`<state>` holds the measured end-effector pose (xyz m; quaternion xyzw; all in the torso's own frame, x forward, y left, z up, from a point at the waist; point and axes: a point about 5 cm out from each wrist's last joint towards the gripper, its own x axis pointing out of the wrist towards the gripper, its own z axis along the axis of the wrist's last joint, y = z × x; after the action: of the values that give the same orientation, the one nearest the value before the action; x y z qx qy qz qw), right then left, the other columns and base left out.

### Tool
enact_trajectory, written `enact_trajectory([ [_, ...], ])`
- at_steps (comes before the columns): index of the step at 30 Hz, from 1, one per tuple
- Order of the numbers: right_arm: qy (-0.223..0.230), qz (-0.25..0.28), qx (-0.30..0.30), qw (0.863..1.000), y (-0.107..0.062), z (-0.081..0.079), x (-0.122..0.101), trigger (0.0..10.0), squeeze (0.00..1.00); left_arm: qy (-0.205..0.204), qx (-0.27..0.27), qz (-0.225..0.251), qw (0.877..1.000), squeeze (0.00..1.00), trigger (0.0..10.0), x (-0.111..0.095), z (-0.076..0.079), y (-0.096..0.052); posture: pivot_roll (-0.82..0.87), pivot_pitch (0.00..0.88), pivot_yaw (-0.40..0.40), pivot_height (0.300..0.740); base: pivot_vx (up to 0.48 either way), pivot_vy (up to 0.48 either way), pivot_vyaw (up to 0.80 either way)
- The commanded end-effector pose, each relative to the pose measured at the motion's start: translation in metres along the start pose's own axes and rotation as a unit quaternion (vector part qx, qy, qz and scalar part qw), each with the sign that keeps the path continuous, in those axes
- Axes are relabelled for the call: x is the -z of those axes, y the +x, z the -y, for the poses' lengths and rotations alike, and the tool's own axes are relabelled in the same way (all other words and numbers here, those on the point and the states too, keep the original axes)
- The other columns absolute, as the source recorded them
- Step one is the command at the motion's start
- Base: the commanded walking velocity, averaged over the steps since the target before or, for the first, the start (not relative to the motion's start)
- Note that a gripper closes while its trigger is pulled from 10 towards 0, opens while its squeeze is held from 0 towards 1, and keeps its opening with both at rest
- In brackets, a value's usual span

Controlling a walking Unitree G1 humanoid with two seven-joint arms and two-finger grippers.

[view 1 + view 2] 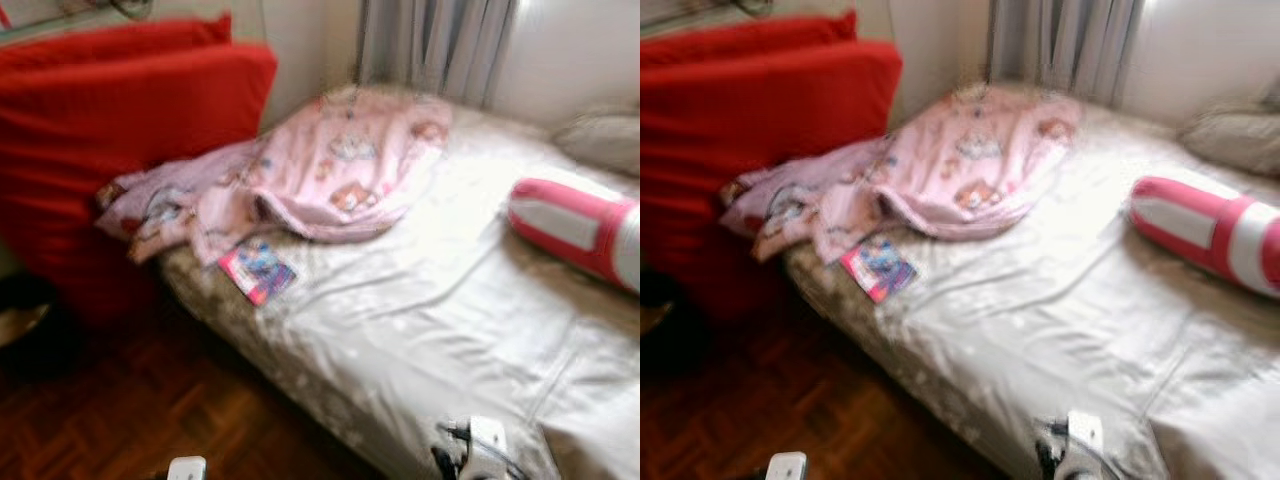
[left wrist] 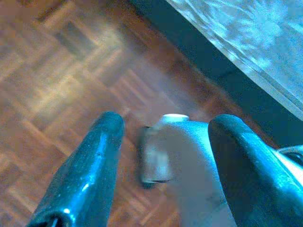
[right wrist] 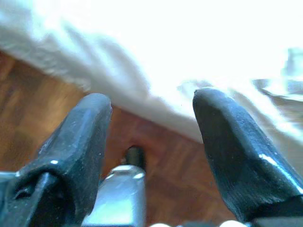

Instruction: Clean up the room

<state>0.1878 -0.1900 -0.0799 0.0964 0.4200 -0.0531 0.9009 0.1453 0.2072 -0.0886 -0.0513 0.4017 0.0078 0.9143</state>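
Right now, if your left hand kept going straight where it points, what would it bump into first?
Probably the wooden floor. The left hand points down at it, open, with the bed's edge off to one side. Depth is hard to judge.

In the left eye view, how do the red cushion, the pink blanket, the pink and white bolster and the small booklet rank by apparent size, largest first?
1. Red cushion
2. Pink blanket, fairly close to the cushion in apparent size
3. Pink and white bolster, cut off by the picture edge, so its full size is unsure
4. Small booklet

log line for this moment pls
scene: bed, pink blanket, booklet on it | left gripper open, over floor | right gripper open, at bed edge
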Motion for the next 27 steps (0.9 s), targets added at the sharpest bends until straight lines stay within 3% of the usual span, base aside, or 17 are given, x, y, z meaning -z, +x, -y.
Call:
enact_trajectory([
  [1,0.005,-0.014,-0.002,1.000,-0.0008,-0.0040,0.0078,10.0,0.00,0.001,-0.010,-0.013,1.000,0.00,10.0,0.0043,-0.0055,-0.0023,0.12,0.078,-0.031,0.740,0.000,0.000,-0.76],
  [17,0.007,-0.016,0.005,1.000,-0.0009,-0.0024,0.0079,10.0,0.00,-0.002,-0.010,-0.012,1.000,0.00,10.0,0.0050,-0.0054,-0.0027,0.12,0.076,-0.031,0.740,0.000,0.000,-0.75],
  [21,0.006,-0.015,0.005,1.000,-0.0007,-0.0023,0.0071,10.0,0.00,0.015,-0.008,-0.011,1.000,0.00,10.0,0.0040,-0.0057,-0.0025,0.12,0.073,-0.030,0.740,0.000,0.000,-0.75],
  [27,0.006,-0.015,0.004,1.000,-0.0006,-0.0028,0.0068,10.0,0.00,0.004,-0.009,-0.014,1.000,0.00,10.0,0.0053,-0.0056,-0.0028,0.12,0.066,-0.029,0.740,0.000,-0.231,-0.74],
])
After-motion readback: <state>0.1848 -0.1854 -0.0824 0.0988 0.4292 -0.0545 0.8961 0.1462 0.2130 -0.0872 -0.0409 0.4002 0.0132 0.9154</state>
